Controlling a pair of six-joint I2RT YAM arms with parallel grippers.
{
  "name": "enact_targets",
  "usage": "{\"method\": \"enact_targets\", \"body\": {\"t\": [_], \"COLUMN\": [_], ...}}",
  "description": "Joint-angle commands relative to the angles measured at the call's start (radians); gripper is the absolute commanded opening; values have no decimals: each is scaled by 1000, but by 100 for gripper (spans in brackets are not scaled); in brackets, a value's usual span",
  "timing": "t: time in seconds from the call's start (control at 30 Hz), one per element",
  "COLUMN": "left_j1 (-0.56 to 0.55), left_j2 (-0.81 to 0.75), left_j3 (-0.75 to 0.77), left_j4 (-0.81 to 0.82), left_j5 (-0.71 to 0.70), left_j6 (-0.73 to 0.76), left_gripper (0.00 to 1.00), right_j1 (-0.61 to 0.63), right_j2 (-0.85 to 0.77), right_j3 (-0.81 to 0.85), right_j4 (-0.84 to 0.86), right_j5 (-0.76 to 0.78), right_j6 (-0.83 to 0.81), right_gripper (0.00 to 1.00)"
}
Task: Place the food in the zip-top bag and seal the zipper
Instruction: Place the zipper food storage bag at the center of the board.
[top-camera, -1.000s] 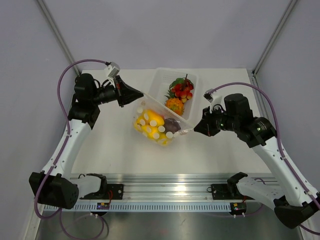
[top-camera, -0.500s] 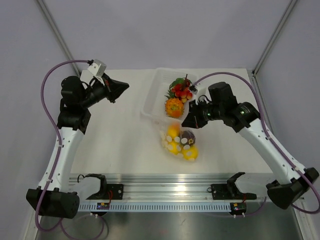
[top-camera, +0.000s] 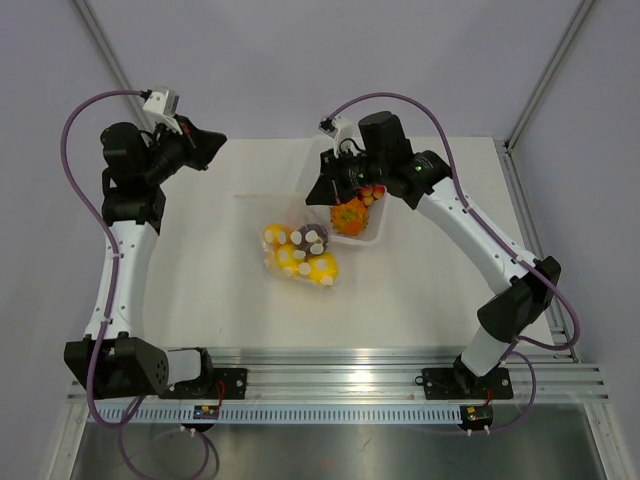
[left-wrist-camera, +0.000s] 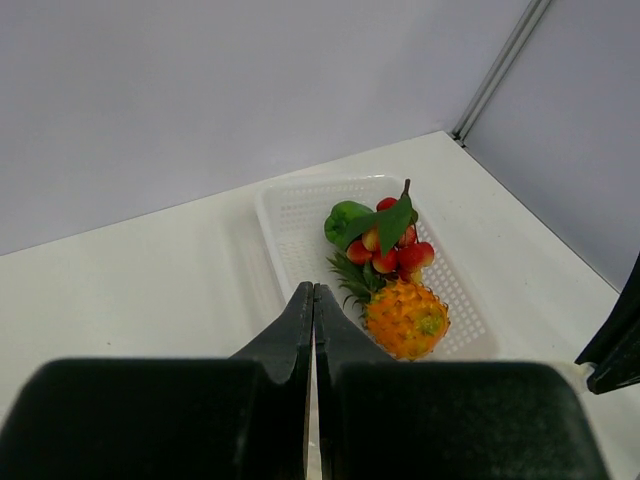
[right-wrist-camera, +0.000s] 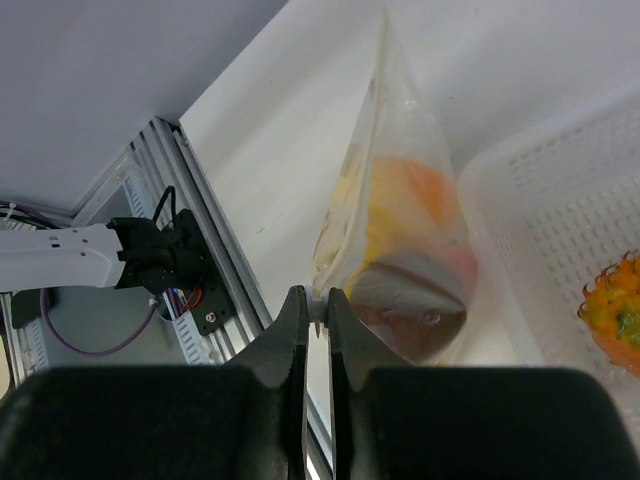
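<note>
The zip-top bag (top-camera: 262, 212) hangs above the table with yellow and dark purple food (top-camera: 300, 252) inside. My right gripper (top-camera: 316, 190) is shut on a small white bit of the bag's top edge (right-wrist-camera: 318, 303), by the zipper; the bag (right-wrist-camera: 400, 230) sags below it. My left gripper (top-camera: 216, 146) is shut and empty, raised at the far left, apart from the bag. In the left wrist view its jaws (left-wrist-camera: 313, 290) are pressed together. An orange spiky fruit (top-camera: 350, 215), red berries (top-camera: 372, 192) and a green piece (left-wrist-camera: 345, 222) lie in the tray.
The white perforated tray (top-camera: 372, 240) stands right of the bag, partly under my right arm; it also shows in the left wrist view (left-wrist-camera: 280, 215) and the right wrist view (right-wrist-camera: 560, 210). The metal rail (top-camera: 330, 385) runs along the near edge.
My left gripper has let go of the bag and drawn back to the far left. My right gripper has carried the bag left and farther away; the food has slumped to the bag's bottom.
</note>
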Motion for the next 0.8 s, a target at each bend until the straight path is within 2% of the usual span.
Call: {"method": "enact_targets", "body": {"t": [0.0,0.17,0.33,0.5,0.67,0.77], "left_j1": [2,2,2,25,62,70], "left_j2": [-23,-43,-49,-73,-124,-162], "left_j3": [32,-15,40,130,183,207], "left_j4": [45,91,7,-108,-147,-156], "left_j5": [3,-17,-104,-262,-376,-410], "left_j6": [-35,-82,-105,-137,-167,-167], "left_gripper": [0,0,0,0,0,0], "right_j1": [17,20,46,48,67,112], "right_j2": [-20,-27,67,248,496,570], "right_j3": [104,109,267,492,776,815], "right_j4": [64,104,138,202,225,224], "right_j5": [-54,-68,-65,-45,-94,-102], "right_j6": [-8,14,27,55,119,107], "right_gripper": [0,0,0,0,0,1]}}
